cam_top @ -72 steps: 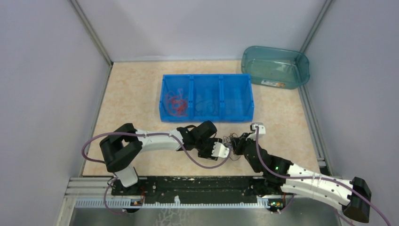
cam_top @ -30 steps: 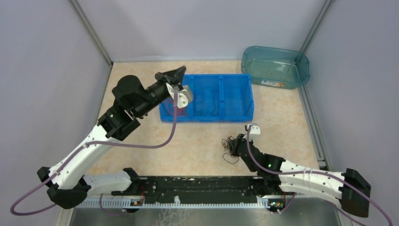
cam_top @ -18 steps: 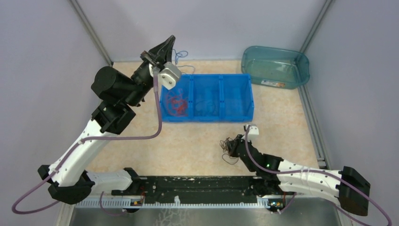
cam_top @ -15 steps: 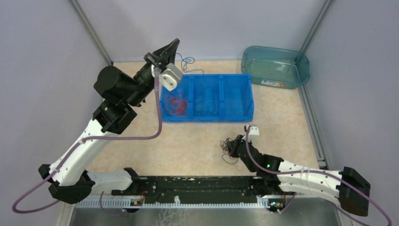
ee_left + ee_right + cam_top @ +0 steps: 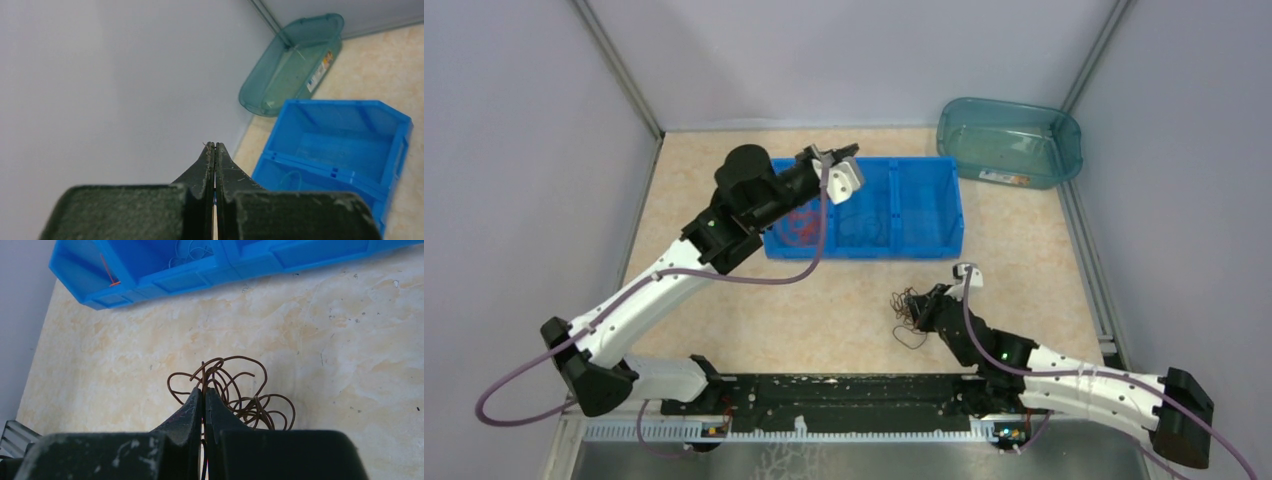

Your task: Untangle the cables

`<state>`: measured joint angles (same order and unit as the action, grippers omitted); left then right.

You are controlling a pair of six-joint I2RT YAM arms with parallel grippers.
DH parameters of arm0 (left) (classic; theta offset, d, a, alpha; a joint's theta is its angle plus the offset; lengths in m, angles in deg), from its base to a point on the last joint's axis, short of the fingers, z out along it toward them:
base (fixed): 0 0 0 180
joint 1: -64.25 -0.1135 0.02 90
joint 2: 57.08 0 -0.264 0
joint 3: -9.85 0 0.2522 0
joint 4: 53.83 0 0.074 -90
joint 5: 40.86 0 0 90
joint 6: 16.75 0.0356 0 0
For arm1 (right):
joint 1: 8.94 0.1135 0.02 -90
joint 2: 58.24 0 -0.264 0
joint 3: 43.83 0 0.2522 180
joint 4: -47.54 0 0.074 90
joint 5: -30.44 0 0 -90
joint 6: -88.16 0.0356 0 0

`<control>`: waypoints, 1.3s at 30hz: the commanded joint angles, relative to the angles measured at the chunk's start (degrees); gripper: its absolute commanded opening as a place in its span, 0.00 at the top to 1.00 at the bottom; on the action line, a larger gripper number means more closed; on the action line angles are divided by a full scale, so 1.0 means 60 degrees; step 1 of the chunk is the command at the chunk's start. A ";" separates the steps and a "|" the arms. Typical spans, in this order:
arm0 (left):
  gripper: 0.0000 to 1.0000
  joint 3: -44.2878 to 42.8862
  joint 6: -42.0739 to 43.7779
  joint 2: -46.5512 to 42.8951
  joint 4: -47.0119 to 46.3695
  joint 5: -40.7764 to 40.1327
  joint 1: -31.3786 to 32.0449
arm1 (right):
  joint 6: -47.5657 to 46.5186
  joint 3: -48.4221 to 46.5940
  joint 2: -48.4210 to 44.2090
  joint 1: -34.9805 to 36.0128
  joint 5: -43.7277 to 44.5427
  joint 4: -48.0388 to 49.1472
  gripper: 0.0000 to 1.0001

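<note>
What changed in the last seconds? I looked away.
The left gripper left the tangle, rose toward the back-left corner trailing a blue wire, then dropped over the blue bin, shut. The right gripper stayed shut on the tangle; bin and teal tub unmoved.

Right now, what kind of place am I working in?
Probably a lab robot test cell: plain grey walls box in a beige tabletop, with a blue three-compartment bin and a teal plastic tub set out.

blue divided bin (image 5: pixel 894 250), teal tub (image 5: pixel 1010 180)
</note>
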<state>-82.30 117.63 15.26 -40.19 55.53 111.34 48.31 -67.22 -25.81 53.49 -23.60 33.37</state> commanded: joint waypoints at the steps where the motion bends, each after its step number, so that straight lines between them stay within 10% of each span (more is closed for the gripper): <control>1: 1.00 0.0522 -0.0411 0.0516 -0.0578 0.0322 -0.0042 | -0.0112 -0.0235 -0.0279 -0.0064 0.0148 0.0181 1.00; 16: 0.98 0.0713 0.1147 0.3593 -0.2060 -0.0209 -0.0581 | -0.0305 -0.0549 -0.1164 -0.0064 0.0137 -0.0547 1.00; 21: 0.14 -0.0445 0.0863 0.4389 -0.0934 -0.0232 -0.0759 | -0.0387 -0.0676 -0.1178 -0.0063 0.0045 -0.0502 1.00; 30: 0.02 -0.0366 0.0042 0.3149 -0.0079 0.1270 -0.1007 | -0.0294 -0.0923 -0.1424 -0.0060 -0.0450 0.0242 1.00; 39: 0.01 0.3543 -0.2518 -0.0961 0.0926 0.4661 -0.0993 | -0.0077 -0.1320 -0.1388 -0.0057 -0.1434 0.3060 1.00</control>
<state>-69.52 111.64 15.61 -38.20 74.18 105.29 46.84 -71.28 -33.94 53.49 -28.30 38.53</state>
